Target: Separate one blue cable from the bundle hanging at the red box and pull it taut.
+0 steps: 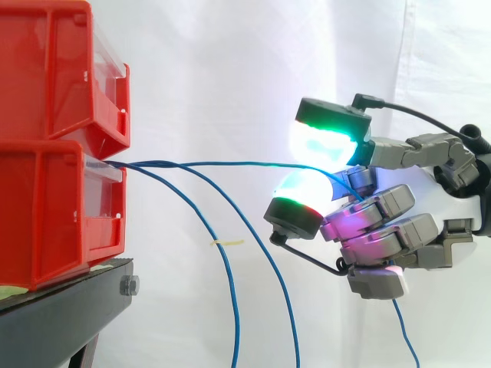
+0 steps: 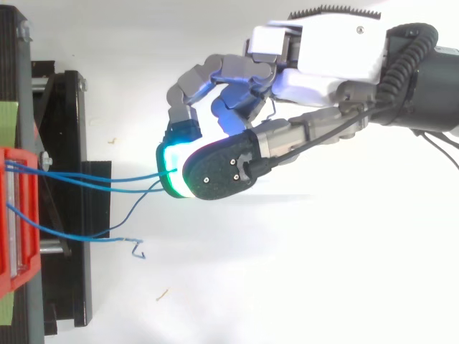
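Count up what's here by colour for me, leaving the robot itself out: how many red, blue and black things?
Red bins: 2, upper and lower
Blue cables: 3, one held cable pinched in the hand, two slack cables drooping
Black stand: 1
Total: 6
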Robot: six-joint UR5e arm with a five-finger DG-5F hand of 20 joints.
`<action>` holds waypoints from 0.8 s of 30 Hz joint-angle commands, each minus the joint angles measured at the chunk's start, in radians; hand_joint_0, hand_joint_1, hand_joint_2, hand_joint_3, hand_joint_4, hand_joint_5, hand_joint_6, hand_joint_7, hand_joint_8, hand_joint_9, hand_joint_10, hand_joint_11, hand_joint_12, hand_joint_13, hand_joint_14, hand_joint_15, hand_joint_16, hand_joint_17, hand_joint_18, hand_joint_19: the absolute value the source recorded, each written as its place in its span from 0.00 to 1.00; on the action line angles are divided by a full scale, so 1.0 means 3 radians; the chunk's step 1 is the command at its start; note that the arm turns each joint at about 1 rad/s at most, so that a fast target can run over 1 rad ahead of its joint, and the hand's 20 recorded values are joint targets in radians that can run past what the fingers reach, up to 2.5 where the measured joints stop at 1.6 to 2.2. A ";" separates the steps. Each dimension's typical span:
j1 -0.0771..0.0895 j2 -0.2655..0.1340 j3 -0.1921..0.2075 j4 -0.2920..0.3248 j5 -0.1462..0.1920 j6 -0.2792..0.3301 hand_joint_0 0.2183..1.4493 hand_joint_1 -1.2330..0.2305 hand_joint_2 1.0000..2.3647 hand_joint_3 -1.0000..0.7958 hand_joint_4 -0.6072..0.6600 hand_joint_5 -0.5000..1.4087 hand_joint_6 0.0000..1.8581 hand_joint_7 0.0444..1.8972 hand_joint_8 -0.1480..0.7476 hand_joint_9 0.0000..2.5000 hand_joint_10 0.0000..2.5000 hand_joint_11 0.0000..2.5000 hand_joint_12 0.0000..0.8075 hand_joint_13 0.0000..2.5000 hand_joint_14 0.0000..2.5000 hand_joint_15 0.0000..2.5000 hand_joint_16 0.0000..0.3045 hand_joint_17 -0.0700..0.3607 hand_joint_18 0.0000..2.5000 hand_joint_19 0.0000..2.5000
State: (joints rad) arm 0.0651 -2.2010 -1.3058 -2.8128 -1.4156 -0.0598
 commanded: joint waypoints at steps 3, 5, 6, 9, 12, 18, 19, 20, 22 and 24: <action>-0.0002 -0.0032 -0.0004 0.0008 0.0004 0.0000 0.32 0.40 0.01 0.51 0.61 0.17 0.48 0.57 0.72 0.28 0.77 0.41 0.64 0.39 0.53 0.42 0.21 0.49 0.49 0.38; -0.0002 -0.0078 -0.0004 0.0008 -0.0016 0.0005 0.32 0.39 0.00 0.52 0.61 0.17 0.48 0.57 0.73 0.28 0.78 0.40 0.65 0.39 0.54 0.42 0.21 0.50 0.50 0.37; -0.0002 -0.0093 0.0001 0.0008 -0.0016 0.0015 0.33 0.38 0.00 0.52 0.60 0.17 0.48 0.56 0.73 0.28 0.78 0.40 0.65 0.39 0.54 0.42 0.21 0.50 0.50 0.37; -0.0002 -0.0103 -0.0004 0.0044 -0.0011 0.0046 0.33 0.37 0.00 0.53 0.59 0.17 0.48 0.57 0.73 0.28 0.78 0.40 0.64 0.39 0.53 0.42 0.21 0.50 0.50 0.37; 0.0003 -0.0098 -0.0004 0.0111 0.0004 0.0051 0.33 0.36 0.00 0.53 0.58 0.17 0.48 0.57 0.72 0.28 0.77 0.41 0.65 0.39 0.52 0.43 0.21 0.50 0.50 0.37; 0.0008 -0.0103 -0.0004 0.0106 -0.0001 0.0041 0.34 0.33 0.01 0.54 0.52 0.17 0.49 0.57 0.70 0.28 0.75 0.42 0.61 0.39 0.49 0.45 0.20 0.48 0.49 0.38; 0.0008 -0.0098 -0.0004 0.0100 -0.0011 0.0041 0.35 0.31 0.01 0.55 0.50 0.17 0.49 0.60 0.69 0.28 0.74 0.42 0.60 0.39 0.48 0.45 0.20 0.48 0.49 0.38; 0.0013 -0.0103 0.0001 0.0100 -0.0016 0.0041 0.35 0.31 0.01 0.56 0.49 0.17 0.49 0.61 0.69 0.28 0.75 0.42 0.60 0.39 0.48 0.46 0.20 0.48 0.49 0.38; 0.0013 -0.0103 -0.0004 0.0100 -0.0016 0.0041 0.36 0.31 0.01 0.56 0.48 0.17 0.49 0.61 0.68 0.28 0.75 0.42 0.60 0.40 0.48 0.46 0.20 0.47 0.49 0.39; 0.0013 -0.0098 -0.0004 0.0111 -0.0021 0.0036 0.36 0.31 0.01 0.56 0.48 0.17 0.49 0.60 0.69 0.29 0.75 0.42 0.60 0.40 0.49 0.46 0.19 0.47 0.49 0.39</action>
State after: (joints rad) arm 0.0689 -2.2314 -1.3066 -2.7811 -1.4196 -0.0476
